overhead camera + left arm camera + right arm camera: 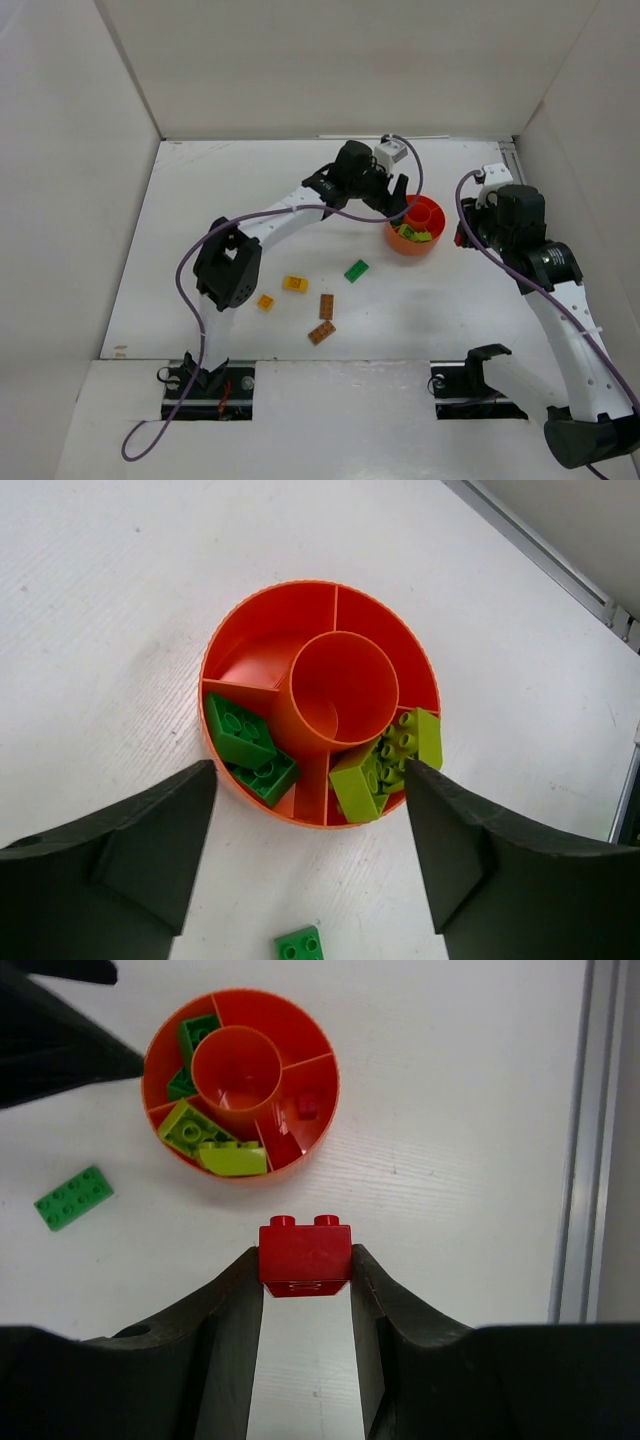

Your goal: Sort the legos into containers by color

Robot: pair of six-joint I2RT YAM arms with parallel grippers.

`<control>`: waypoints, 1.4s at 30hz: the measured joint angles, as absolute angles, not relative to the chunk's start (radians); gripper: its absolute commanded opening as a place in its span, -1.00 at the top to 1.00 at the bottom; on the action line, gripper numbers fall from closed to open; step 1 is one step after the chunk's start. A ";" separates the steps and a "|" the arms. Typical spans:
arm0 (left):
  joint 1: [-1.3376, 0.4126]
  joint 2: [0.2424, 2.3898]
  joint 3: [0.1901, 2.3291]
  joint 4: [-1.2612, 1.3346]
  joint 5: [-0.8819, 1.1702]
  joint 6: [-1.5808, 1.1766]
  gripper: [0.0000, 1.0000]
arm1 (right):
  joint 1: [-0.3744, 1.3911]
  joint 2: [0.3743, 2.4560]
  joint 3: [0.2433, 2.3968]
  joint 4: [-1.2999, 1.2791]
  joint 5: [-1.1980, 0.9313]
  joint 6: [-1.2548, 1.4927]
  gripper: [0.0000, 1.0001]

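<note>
The orange-red divided bowl (pixel 393 240) (pixel 270 595) (pixel 322 1052) stands at the table's right middle. One compartment holds two green legos (pixel 240 730), another holds lime legos (pixel 385 765), and a third holds a small red one (pixel 308 1105). My left gripper (pixel 310 770) (pixel 396 204) hovers open over the bowl's left side with nothing between its fingers. My right gripper (pixel 305 1260) (pixel 464 236) is to the right of the bowl, shut on a red lego (pixel 305 1245) held studs forward above the table.
A green brick (pixel 356 271) (pixel 300 945) (pixel 73 1197) lies on the table left of the bowl. Farther left lie a yellow brick (pixel 295 284), an orange one (pixel 265 302) and two brown ones (pixel 326 306) (pixel 321 333). A metal rail (pixel 575 1160) borders the right edge.
</note>
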State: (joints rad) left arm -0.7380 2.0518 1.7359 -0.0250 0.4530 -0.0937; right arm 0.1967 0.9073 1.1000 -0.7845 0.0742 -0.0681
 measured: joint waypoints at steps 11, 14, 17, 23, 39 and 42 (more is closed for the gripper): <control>-0.710 1.775 1.429 0.052 0.431 -0.130 -1.00 | 0.197 1.062 1.097 -0.495 0.162 0.022 1.00; -0.692 1.655 1.292 0.079 0.386 -0.167 -1.00 | 0.197 1.147 1.097 -0.406 0.159 0.025 1.00; -0.679 1.535 1.174 0.089 0.334 -0.202 -1.00 | 0.197 1.229 1.096 -0.323 0.156 0.027 1.00; -0.677 1.364 1.025 0.107 0.285 -0.278 -1.00 | 0.208 1.366 1.097 -0.229 0.199 0.020 1.00; -0.672 1.279 0.924 0.064 0.179 -0.373 -1.00 | 0.231 1.507 1.097 -0.133 0.241 0.012 1.00; -0.672 1.271 0.924 0.063 0.172 -0.376 -1.00 | 0.231 1.507 1.097 -0.119 0.245 0.012 1.00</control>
